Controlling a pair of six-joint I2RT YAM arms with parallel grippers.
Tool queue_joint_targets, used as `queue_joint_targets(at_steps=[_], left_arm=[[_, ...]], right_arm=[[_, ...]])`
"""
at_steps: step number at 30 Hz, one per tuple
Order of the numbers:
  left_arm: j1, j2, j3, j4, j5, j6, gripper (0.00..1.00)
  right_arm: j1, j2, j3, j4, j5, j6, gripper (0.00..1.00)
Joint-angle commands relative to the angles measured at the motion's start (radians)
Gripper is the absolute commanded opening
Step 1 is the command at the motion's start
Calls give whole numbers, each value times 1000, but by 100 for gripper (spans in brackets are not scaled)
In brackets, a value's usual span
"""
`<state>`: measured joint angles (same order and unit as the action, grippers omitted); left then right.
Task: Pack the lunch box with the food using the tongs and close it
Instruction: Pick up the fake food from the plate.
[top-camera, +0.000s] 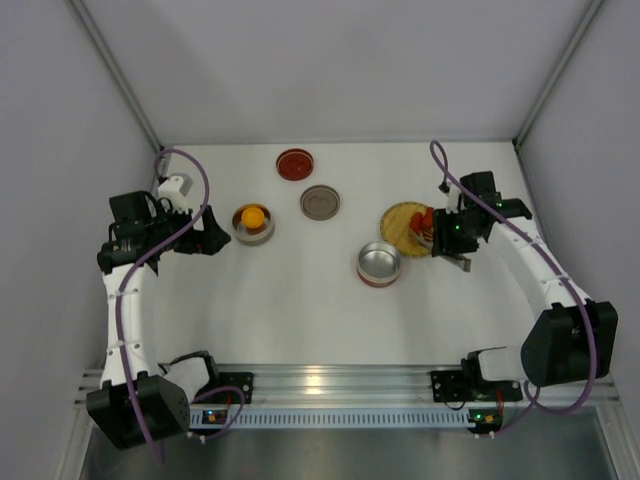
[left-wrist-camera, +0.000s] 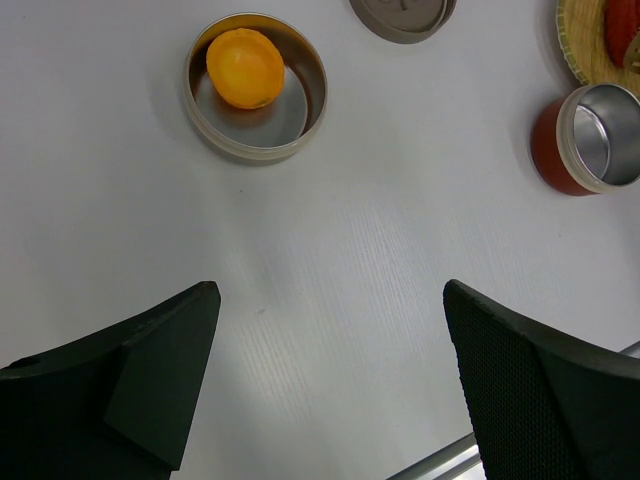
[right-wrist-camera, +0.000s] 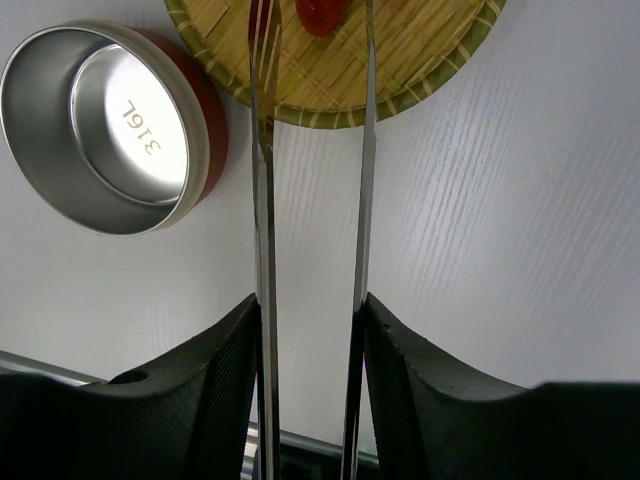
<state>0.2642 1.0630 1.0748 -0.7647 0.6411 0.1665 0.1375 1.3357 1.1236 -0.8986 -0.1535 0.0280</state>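
My right gripper (right-wrist-camera: 310, 300) is shut on the slim metal tongs (right-wrist-camera: 262, 200), one arm against each finger. The tongs' tips spread over the yellow woven plate (right-wrist-camera: 400, 60), either side of a red piece of food (right-wrist-camera: 320, 14). In the top view this gripper (top-camera: 440, 235) hangs at the plate's right edge (top-camera: 400, 222). The round orange piece (left-wrist-camera: 245, 68) lies in a shallow tin (left-wrist-camera: 300, 120) of the lunch box. My left gripper (left-wrist-camera: 330, 290) stands wide open above bare table, short of that tin and holding nothing.
An empty red-sided tin (right-wrist-camera: 212, 110) stands just left of the plate. A red lid (top-camera: 294, 163) and a grey-brown lid (top-camera: 320, 201) lie toward the back. White walls close in the table at the back and sides.
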Motion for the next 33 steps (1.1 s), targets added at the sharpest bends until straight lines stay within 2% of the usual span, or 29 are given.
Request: queue_joint_targets(at_steps=[1,23,29,30,33], left_arm=[[4,-6,5,10,15,4,98],[4,-5,-16,22,8,8,98],[4,-3,-16,19,3,13,98],[4,-1,-16,19,5,13,98],[4,-3,-15,21,8,5,98]], right_arm=[[13,14,19,55,8,16,43],[27,121,50,133,34,41,39],[28,120,51,107,3,20,24],[27,111,53,98,-20,4,17],[28,82,70,55,-50,-20,6]])
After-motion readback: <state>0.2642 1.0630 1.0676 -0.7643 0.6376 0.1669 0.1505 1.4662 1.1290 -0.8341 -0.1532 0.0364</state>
